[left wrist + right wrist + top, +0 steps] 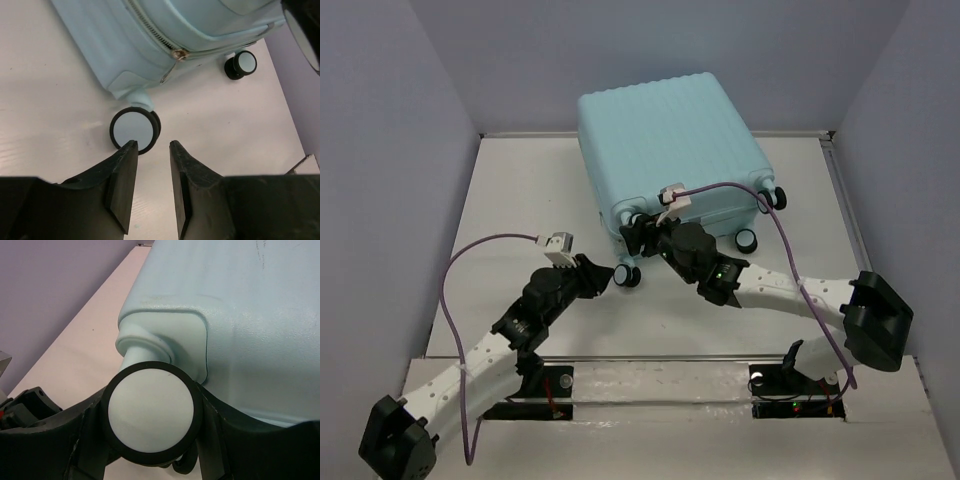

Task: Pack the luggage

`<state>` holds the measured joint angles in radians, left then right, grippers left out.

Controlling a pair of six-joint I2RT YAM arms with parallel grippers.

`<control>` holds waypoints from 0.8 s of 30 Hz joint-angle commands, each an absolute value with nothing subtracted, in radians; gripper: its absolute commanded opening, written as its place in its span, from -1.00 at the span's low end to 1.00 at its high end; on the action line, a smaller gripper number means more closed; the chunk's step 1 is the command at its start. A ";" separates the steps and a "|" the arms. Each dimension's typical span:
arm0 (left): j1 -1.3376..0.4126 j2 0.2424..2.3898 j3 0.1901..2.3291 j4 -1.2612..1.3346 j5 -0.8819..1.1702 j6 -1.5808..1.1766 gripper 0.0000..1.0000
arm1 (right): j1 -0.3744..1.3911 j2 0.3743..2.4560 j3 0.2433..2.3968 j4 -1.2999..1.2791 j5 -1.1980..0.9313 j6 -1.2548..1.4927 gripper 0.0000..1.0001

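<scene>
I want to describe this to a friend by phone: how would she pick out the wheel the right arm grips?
Start at the big pale aqua suitcase lying on the white table; its four small black-rimmed wheels face the arms. Of the pair on the left arm's side, the wheel is the farther one, the only one clamped in the right pincer.

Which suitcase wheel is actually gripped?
The suitcase's upper left wheel, clamped between the right gripper's fingers. The lower left wheel sits free, just ahead of the open left gripper.
</scene>
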<state>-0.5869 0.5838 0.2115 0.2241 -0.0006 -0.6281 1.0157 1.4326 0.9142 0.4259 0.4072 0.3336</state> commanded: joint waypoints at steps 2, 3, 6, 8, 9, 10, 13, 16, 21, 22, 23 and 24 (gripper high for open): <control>-0.652 0.773 0.331 0.492 -0.100 -0.473 -0.12 | 1.006 1.385 0.953 0.514 0.408 0.337 -0.86; -0.652 0.799 0.340 0.508 -0.103 -0.466 -0.11 | 1.006 1.385 0.951 0.514 0.399 0.337 -0.86; -0.652 0.883 0.363 0.566 -0.115 -0.449 -0.10 | 1.006 1.388 0.954 0.512 0.387 0.337 -0.86; -0.652 0.928 0.379 0.590 -0.120 -0.443 -0.09 | 1.006 1.393 0.956 0.512 0.377 0.341 -0.86; -0.650 0.940 0.383 0.604 -0.115 -0.443 -0.08 | 1.006 1.393 0.956 0.512 0.371 0.342 -0.86; -0.652 0.963 0.394 0.609 -0.110 -0.442 -0.07 | 1.006 1.397 0.959 0.512 0.368 0.344 -0.86; -0.652 0.995 0.406 0.615 -0.135 -0.440 -0.07 | 1.006 1.399 0.960 0.515 0.354 0.345 -0.86; -0.652 1.052 0.426 0.640 -0.134 -0.434 -0.07 | 1.006 1.402 0.960 0.523 0.331 0.350 -0.87; -0.653 1.109 0.449 0.679 -0.115 -0.443 -0.07 | 1.006 1.411 0.959 0.525 0.305 0.357 -0.86; -0.653 1.114 0.454 0.686 -0.118 -0.446 -0.10 | 1.006 1.414 0.957 0.525 0.298 0.362 -0.86; -0.655 1.120 0.456 0.689 -0.121 -0.446 -0.12 | 1.006 1.414 0.956 0.526 0.292 0.364 -0.86; -0.655 1.127 0.460 0.696 -0.126 -0.452 -0.17 | 1.006 1.414 0.951 0.529 0.282 0.365 -0.86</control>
<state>-0.6487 1.1057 0.4026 0.5816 -0.0982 -0.4667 1.0008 1.4273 0.9142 0.3985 0.3679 0.3389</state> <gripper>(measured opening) 0.446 0.627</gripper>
